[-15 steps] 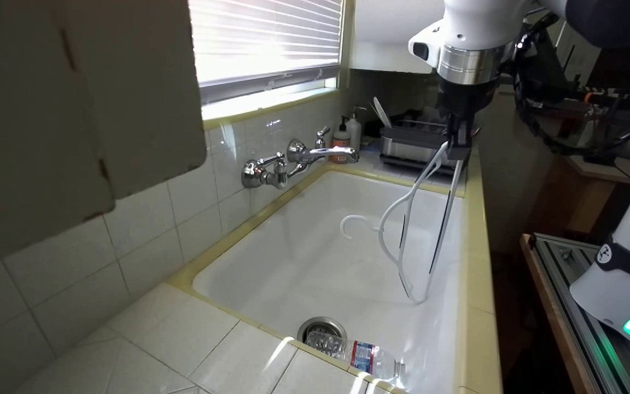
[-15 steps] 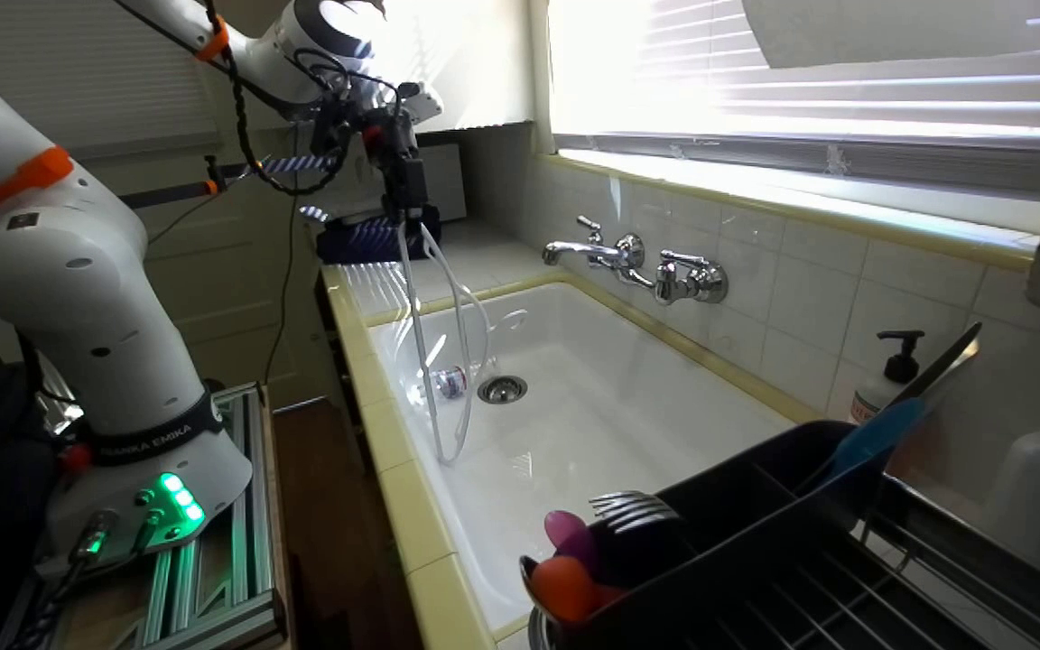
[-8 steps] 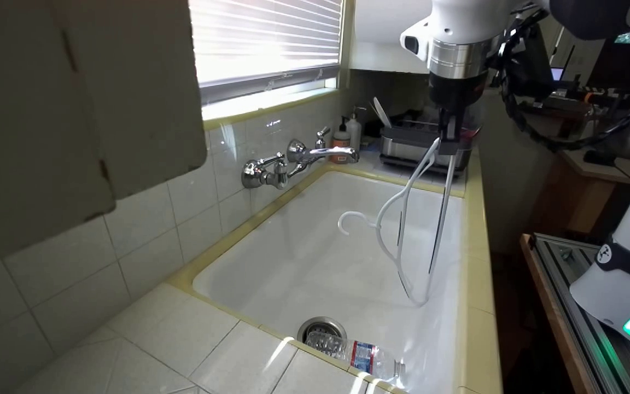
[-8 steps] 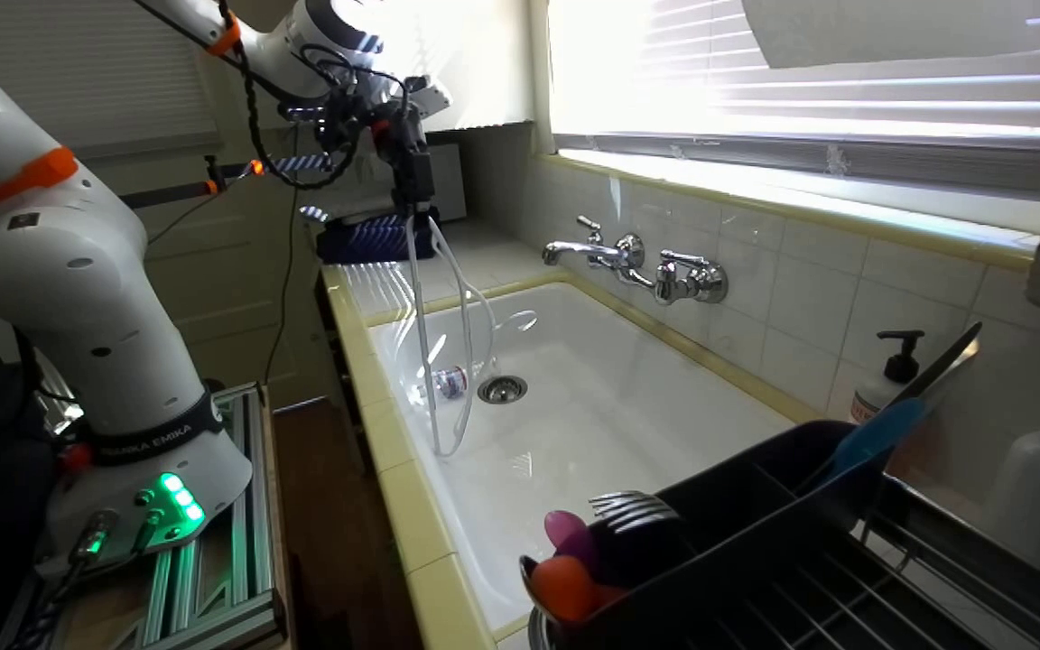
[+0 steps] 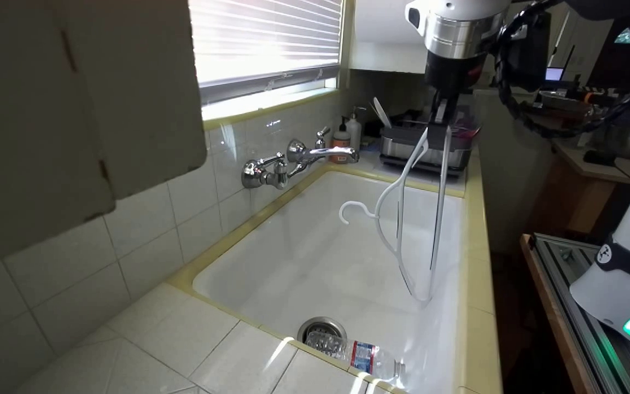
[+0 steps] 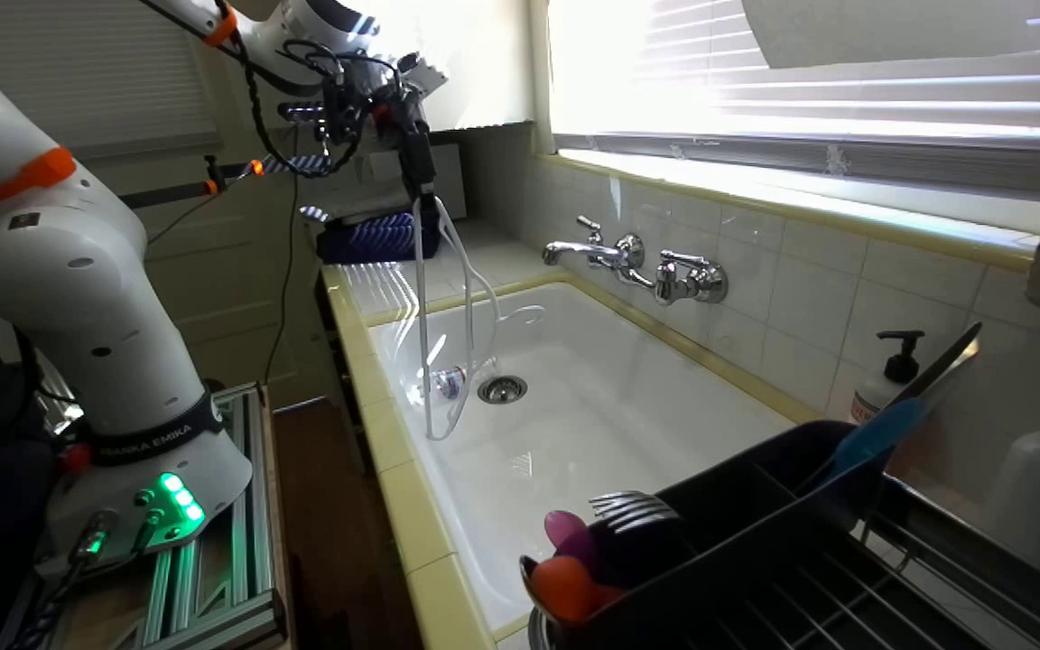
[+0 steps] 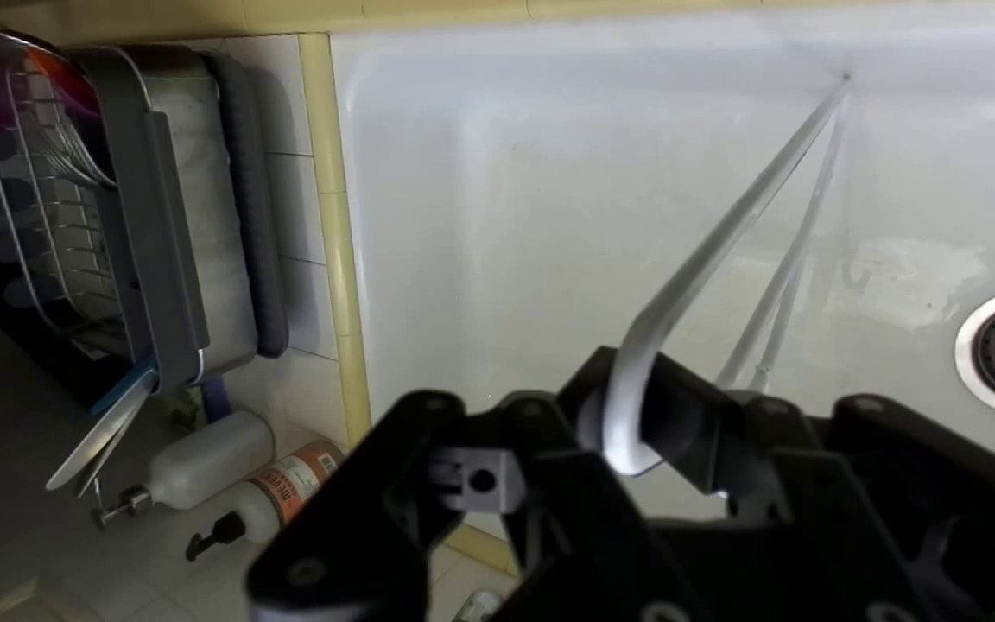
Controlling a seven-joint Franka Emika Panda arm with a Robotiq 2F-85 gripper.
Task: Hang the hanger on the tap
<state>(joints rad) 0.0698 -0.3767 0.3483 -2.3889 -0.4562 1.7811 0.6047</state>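
Observation:
The white hanger (image 5: pixel 439 213) hangs on end below my gripper (image 5: pixel 438 130), inside the space of the sink. It also shows in an exterior view (image 6: pixel 422 316) and in the wrist view (image 7: pixel 706 259). My gripper (image 6: pixel 423 192) is shut on one corner of the hanger; in the wrist view the fingers (image 7: pixel 631 415) close around its bend. The hook (image 5: pixel 354 203) points sideways towards the tap wall, its open side down, lower than the tap. The chrome tap (image 5: pixel 328 153) (image 6: pixel 606 255) is on the tiled wall, apart from the hanger. Whether the hanger's low end touches the sink, I cannot tell.
The white sink (image 5: pixel 271 262) has a yellow tiled rim. A clear bottle (image 5: pixel 363 355) lies by the drain (image 5: pixel 321 327). A dish rack (image 6: pixel 755 524) with utensils stands at one end, soap bottles (image 5: pixel 342 139) beside it. A grey cabinet (image 5: pixel 145 98) hangs over the counter.
My gripper has risen, tilted a little and moved slightly towards the tap wall. The hanger went up with it and stays held; its hook shifted a little. The tap and bottle have not moved.

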